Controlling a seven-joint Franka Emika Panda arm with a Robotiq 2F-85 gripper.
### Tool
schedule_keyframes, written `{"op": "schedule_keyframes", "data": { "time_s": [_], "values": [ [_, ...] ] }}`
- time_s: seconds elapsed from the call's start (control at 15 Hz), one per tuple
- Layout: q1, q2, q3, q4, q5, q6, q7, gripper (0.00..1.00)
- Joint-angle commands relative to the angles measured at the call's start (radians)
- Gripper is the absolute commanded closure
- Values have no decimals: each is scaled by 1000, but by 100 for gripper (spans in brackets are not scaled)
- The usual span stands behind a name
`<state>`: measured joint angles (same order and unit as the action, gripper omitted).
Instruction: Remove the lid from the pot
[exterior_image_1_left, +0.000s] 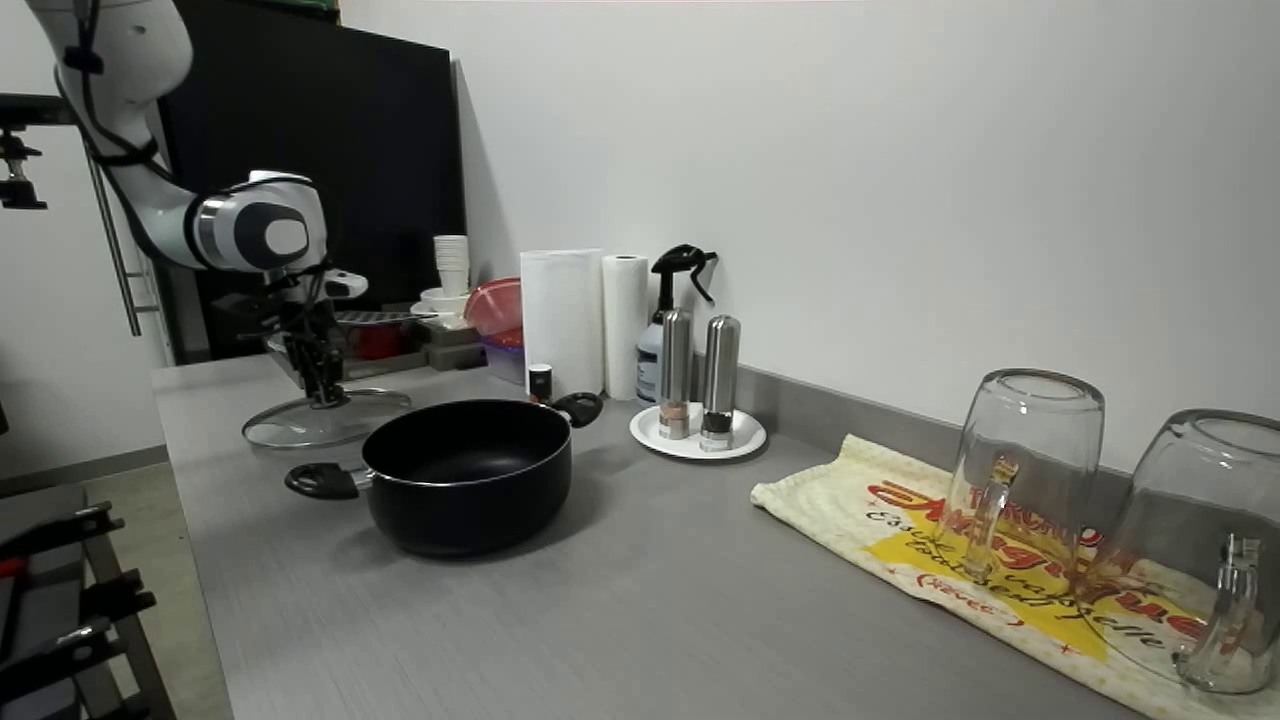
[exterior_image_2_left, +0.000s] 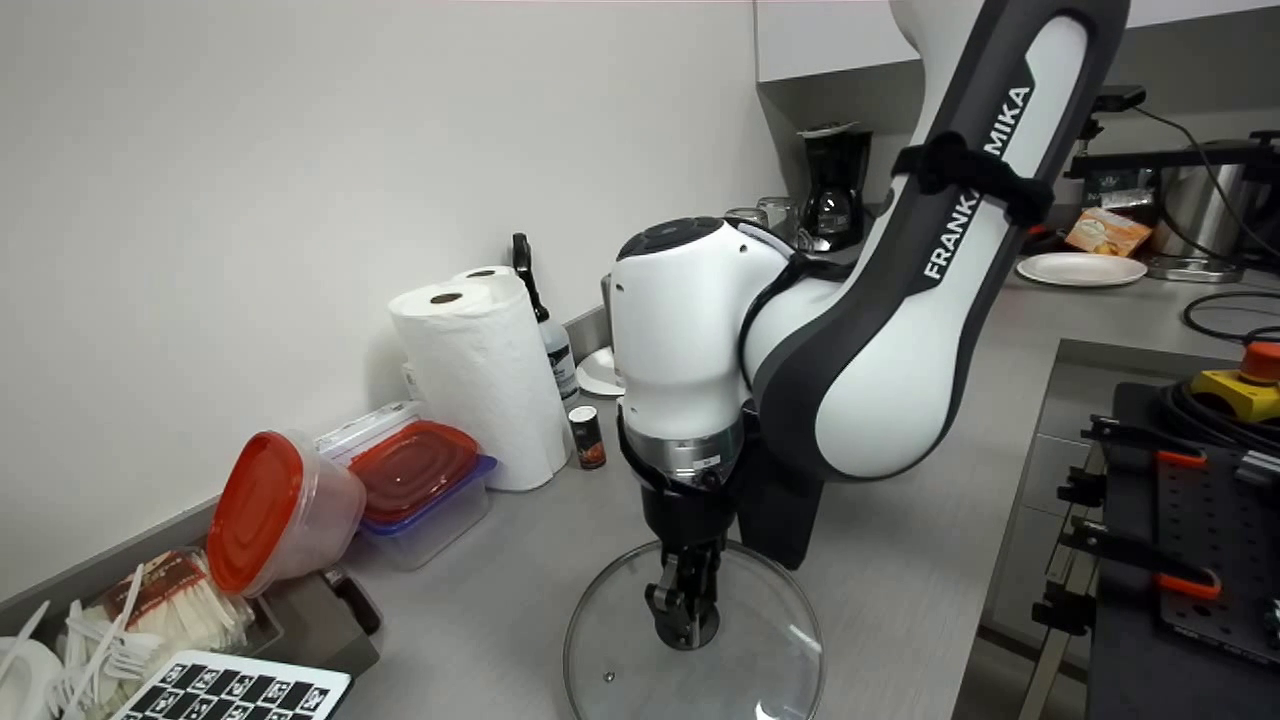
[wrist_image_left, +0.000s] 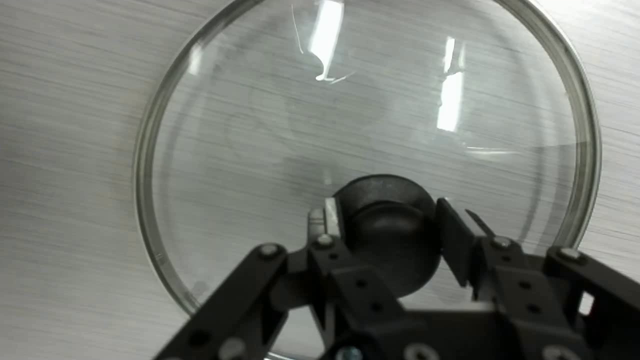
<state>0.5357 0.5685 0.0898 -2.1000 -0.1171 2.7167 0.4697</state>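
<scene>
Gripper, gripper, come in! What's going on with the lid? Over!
Gripper closed on lid by its knob. It's off the pot, on or just above counter: can't tell. Pot close by, might block one side.

The claw (exterior_image_2_left: 688, 615) reaches down to the dark knob (exterior_image_2_left: 706, 634) of the glass lid (exterior_image_2_left: 705, 682); from there the white arm (exterior_image_2_left: 900, 395) slants toward one o'clock, paper towel rolls (exterior_image_2_left: 485, 385) stand at eleven, red-lidded tubs (exterior_image_2_left: 414, 468) at ten
</scene>
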Motion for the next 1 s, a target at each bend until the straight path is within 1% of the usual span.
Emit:
{"op": "schedule_keyframes", "data": {
  "time_s": [0.0,0.33,0.4,0.47,0.6,0.93],
  "values": [
    [44,19,-37,21,-18,13,34,76],
    [61,31,-54,20,-13,14,30,76],
    [59,32,-52,20,-8,12,28,36],
    [37,21,-34,4,4,0,-1,49],
    [37,22,-35,5,4,0,-1,37],
    [37,22,-35,7,4,0,-1,36]
  ]
}}
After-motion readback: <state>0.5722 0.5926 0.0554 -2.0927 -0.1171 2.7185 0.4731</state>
